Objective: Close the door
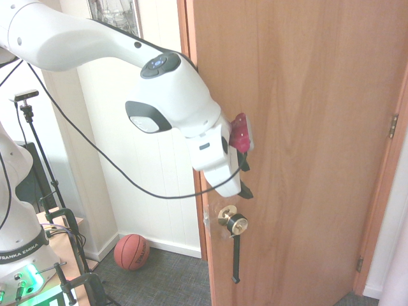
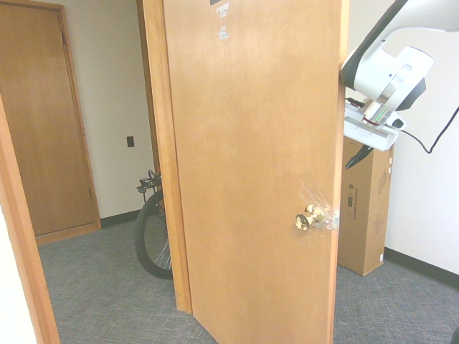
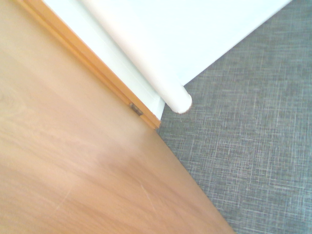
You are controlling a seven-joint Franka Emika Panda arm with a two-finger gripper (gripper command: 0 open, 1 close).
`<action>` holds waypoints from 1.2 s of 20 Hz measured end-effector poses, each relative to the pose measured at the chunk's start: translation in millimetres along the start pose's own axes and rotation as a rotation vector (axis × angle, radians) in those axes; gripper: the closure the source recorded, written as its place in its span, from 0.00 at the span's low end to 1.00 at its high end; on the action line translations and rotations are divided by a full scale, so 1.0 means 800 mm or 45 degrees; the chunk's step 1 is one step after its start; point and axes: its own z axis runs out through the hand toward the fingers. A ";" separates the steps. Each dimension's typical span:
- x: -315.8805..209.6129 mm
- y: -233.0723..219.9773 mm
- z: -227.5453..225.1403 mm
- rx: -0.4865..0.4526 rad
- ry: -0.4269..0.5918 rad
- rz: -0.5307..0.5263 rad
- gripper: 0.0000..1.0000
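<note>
Door stood ajar, well off its frame. Claw hung with fingers apart and empty, close to the door face just above the brass knob. Judged step: approach. Next: press flat against the panel and push it shut.

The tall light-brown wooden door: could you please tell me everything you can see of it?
The tall light-brown wooden door has a visible grain and stands ajar, swung away from its frame. Silver hinges hold one edge. Near the free edge sits a small round brass knob with a thin black strap hanging from it; a matching knob shows on the other face. The white arm's open gripper is close to the door just above the knob; contact cannot be told.
</note>
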 end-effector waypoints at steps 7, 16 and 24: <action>-0.181 -0.037 0.049 0.005 -0.021 -0.164 0.00; -0.439 -0.118 0.081 0.109 -0.035 -0.331 0.00; -0.589 -0.207 0.042 0.269 0.062 -0.551 0.00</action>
